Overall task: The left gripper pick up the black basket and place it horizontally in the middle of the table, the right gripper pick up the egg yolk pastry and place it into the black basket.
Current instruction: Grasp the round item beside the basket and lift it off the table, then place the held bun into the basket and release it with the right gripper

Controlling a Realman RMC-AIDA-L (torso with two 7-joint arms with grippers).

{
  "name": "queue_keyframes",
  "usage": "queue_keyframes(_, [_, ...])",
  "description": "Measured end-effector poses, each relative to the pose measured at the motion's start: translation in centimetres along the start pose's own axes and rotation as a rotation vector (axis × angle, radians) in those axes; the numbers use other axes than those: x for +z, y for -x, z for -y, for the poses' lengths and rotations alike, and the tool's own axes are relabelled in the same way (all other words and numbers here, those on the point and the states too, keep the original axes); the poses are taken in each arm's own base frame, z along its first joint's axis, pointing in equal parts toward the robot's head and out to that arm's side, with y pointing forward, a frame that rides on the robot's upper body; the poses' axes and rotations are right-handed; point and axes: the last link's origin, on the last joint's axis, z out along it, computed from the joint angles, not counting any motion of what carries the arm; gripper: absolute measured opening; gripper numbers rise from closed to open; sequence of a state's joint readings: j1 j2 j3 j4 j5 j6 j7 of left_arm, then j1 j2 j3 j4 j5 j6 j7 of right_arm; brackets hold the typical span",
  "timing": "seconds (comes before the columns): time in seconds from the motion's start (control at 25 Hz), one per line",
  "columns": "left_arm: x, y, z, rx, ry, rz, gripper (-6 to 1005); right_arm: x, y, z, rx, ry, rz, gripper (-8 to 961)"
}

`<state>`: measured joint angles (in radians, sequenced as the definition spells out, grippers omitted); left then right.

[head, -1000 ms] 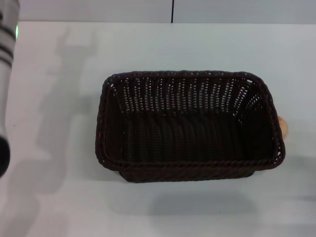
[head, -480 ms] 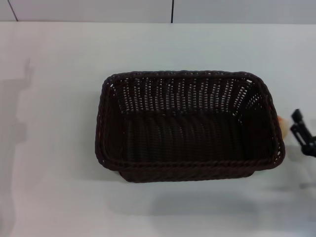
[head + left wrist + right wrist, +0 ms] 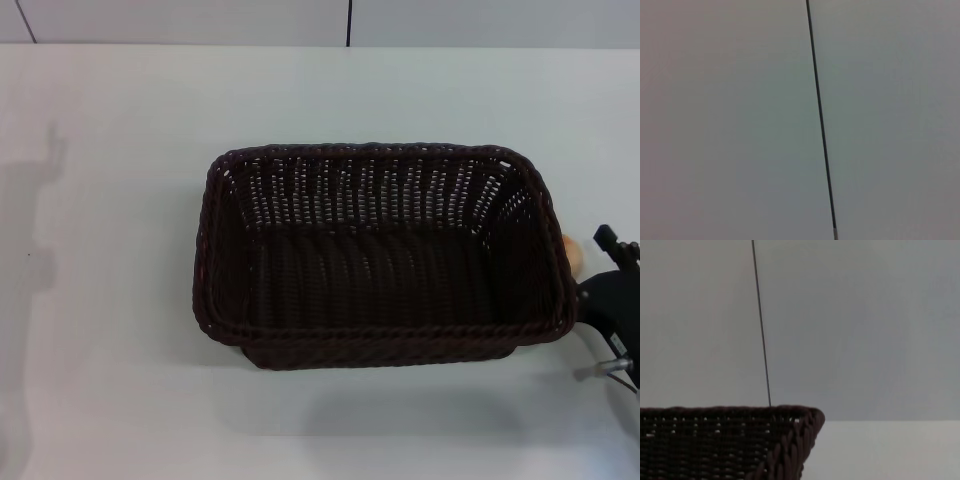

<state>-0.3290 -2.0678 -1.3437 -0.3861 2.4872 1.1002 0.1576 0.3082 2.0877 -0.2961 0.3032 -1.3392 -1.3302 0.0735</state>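
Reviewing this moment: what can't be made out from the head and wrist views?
- Egg yolk pastry: head view shows only a sliver; the black basket hides the rest.
- Right gripper: cut off by the head view's right edge, so its grip is unclear.
- Left gripper: in no view; the left wrist view shows only wall.
- Basket interior: the right wrist view shows just one outer corner.

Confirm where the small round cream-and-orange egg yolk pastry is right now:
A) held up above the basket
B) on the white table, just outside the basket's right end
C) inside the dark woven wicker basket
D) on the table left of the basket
B: in the head view the small round cream-and-orange egg yolk pastry peeks out beside the right rim of the dark woven wicker basket, whose interior holds nothing, with the right gripper close by.
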Motion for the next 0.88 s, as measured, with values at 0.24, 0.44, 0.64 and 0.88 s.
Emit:
queue_keyframes(0.24, [0.1,-0.2,-0.5,-0.005,0.02,-0.01,782,0.6,-0.5,-0.2,0.013,0.001,-0.049,690])
queue_keyframes(0.44, [0.1,-0.2,-0.7,-0.008,0.029,-0.01,782,0.6,-0.5,-0.1,0.013,-0.003,-0.05,599])
queue_keyframes(0.64, [0.1,-0.2,-0.7,-0.007,0.032,-0.009,782,0.0,-0.1,0.1,0.023,-0.025,-0.008,436])
queue_keyframes(0.88, [0.0,-0.1,-0.7,-0.007,0.033,-0.006,782,-1.7,0.8,0.7,0.036,-0.079,0.095,234])
